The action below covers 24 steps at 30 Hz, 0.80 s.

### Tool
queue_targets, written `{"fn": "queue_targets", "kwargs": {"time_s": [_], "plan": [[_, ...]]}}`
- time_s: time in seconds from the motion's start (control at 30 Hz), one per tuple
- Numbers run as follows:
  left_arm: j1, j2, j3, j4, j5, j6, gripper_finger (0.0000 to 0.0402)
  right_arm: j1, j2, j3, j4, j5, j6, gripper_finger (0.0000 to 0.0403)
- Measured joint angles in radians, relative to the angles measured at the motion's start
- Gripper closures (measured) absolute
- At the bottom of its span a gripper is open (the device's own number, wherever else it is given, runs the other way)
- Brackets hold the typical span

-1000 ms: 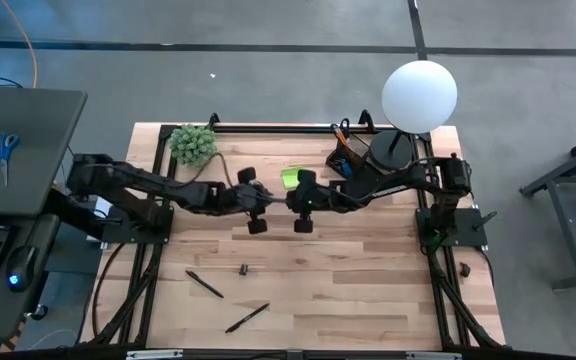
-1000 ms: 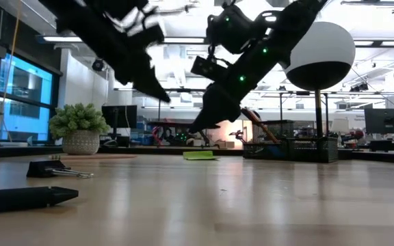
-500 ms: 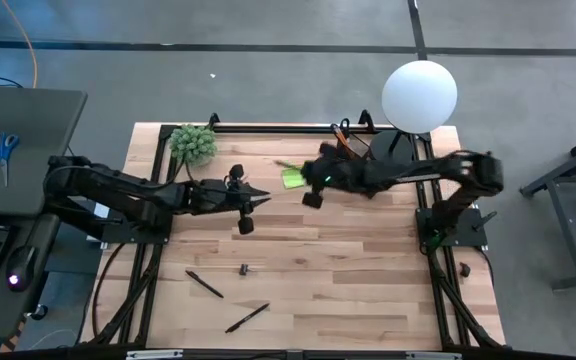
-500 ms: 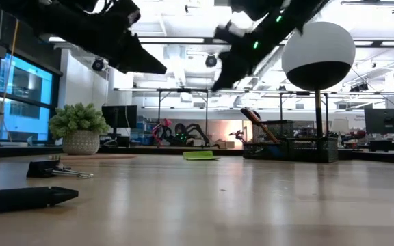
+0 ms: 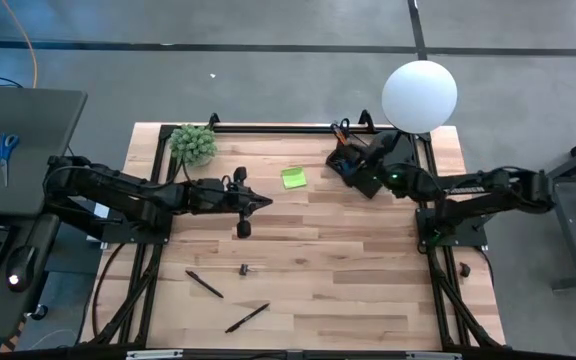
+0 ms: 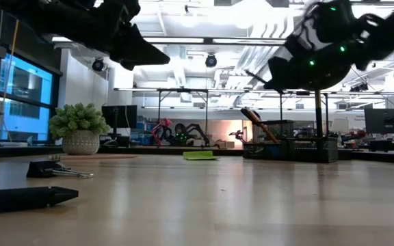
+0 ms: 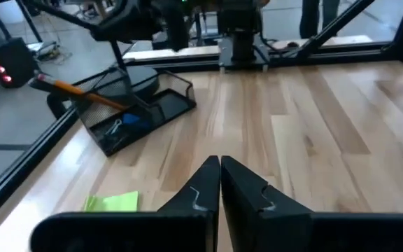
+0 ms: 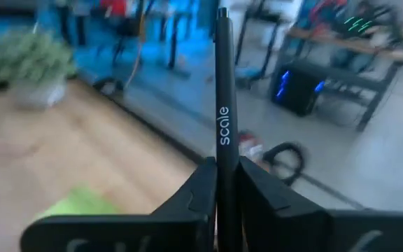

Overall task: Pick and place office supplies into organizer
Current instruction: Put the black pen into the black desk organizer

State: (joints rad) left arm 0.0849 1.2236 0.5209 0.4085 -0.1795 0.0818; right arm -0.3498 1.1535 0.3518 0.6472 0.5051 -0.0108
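My right gripper [image 5: 356,166] hangs in the air beside the black organizer [image 5: 346,156] at the table's far right, shut on a black pen [image 8: 222,105] printed "scale". My left gripper [image 5: 264,202] is shut on nothing, raised over the middle of the table. In the left wrist view the organizer [image 7: 128,115] stands on the wood with an orange pencil [image 7: 75,91] leaning out of it. The lime-green sticky-note pad [image 5: 293,178] lies flat between the two grippers. Two black pens [image 5: 205,284] [image 5: 247,317] and a dark clip [image 5: 243,269] lie near the front. My right gripper pinches the black pen between its two fingers [image 8: 200,183]. The pen's shaft [image 8: 222,159] runs along the fingers and sticks out far beyond their tips. The pen is lifted clear of the table; its writing tip is hidden between the fingers.
A potted plant [image 5: 193,143] stands at the far left corner, and the white globe lamp [image 5: 419,95] stands right behind the organizer. Black frame rails run along the table's far, left and right edges. Bare wood lies between the grippers and the front pens.
My right gripper, carrying the pen, has risen from the table's middle, where it stood tip to tip with my left gripper. It swung toward the far right corner and turned about beside the organizer. My left gripper drew back slightly toward the left edge and rose.
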Motion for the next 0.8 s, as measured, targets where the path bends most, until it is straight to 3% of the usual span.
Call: {"fn": "queue_targets", "kwargs": {"time_s": [0.13,0.3,0.43,0.57,0.8], "plan": [[0.000,0.000,0.000,0.026,0.004,0.016,0.0401,-0.079,-0.004,-0.067,0.119,-0.091,-0.012,0.0371],[0.000,0.000,0.000,0.040,0.004,0.019,0.0396,-0.153,-0.002,-0.072,0.074,-0.152,0.009,0.0380],[0.000,0.000,0.000,0.028,0.004,0.019,0.0399,-0.202,-0.002,-0.073,0.055,-0.156,0.011,0.0360],[0.000,0.001,0.000,0.001,0.008,0.019,0.0401,-0.242,-0.002,-0.072,0.048,-0.229,0.011,0.0349],[0.000,0.001,0.000,-0.001,0.008,0.019,0.0400,-0.271,-0.001,-0.072,0.014,-0.270,0.011,0.0373]]}}
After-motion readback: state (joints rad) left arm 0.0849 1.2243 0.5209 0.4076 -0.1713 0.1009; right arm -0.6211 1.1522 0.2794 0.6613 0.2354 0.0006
